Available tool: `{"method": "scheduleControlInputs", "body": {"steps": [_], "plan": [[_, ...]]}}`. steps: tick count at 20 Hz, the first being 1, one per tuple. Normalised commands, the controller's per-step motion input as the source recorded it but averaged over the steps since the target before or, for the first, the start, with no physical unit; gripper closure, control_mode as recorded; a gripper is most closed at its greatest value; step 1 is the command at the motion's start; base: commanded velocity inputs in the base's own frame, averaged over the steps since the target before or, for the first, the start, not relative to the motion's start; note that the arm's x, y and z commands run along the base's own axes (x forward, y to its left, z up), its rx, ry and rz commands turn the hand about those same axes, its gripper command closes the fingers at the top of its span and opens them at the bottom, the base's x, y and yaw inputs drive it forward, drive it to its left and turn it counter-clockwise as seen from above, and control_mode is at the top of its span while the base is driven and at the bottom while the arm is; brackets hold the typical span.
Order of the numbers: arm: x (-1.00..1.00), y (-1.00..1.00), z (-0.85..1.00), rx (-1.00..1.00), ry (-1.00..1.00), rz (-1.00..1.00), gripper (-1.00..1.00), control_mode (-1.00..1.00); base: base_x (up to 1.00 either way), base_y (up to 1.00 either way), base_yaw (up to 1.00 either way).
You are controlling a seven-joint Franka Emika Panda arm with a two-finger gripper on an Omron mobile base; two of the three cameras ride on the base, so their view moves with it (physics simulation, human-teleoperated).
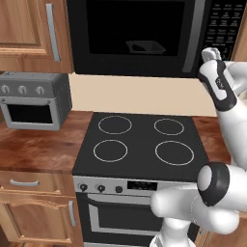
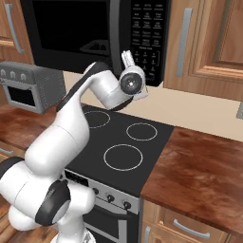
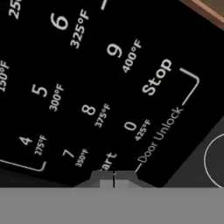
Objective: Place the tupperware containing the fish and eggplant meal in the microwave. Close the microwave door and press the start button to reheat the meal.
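1. The tupperware sits inside the microwave, seen dimly through the dark glass as a shallow rectangular container on the cavity floor, towards the right of the window. What it holds cannot be made out through the glass.
2. The microwave door is closed flush with the front; its vertical grey handle strip runs down the edge next to the keypad panel.
3. The gripper is up at the lower part of the keypad panel, its two fingers pressed together with only a thin seam between them and nothing held.
4. In the hand view the closed tips sit right at the label "Start", half hiding the word; whether they touch the panel cannot be told. Digits 4 to 9 and 0 with temperature labels, "Stop" and "Door Unlock" spread around them, all rolled at a slant.
5. In the right base view the arm arches up from the lower left, and the hand points at the panel's bottom rows.
6. Below the microwave lies a black cooktop with four ringed burners, and a row of knobs on the stove front.
7. A small grey toaster oven stands on the wooden counter to the stove's left, well apart from the arm.
8. Wooden cabinets flank the microwave.
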Motion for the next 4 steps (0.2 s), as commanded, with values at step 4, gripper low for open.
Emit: {"method": "scheduleControlInputs", "body": {"steps": [4], "plan": [[0.47, -0.30, -0.04, 0.00, 0.00, -0.10, 1.00, -1.00, 0.00, 0.00, 0.00]]}}
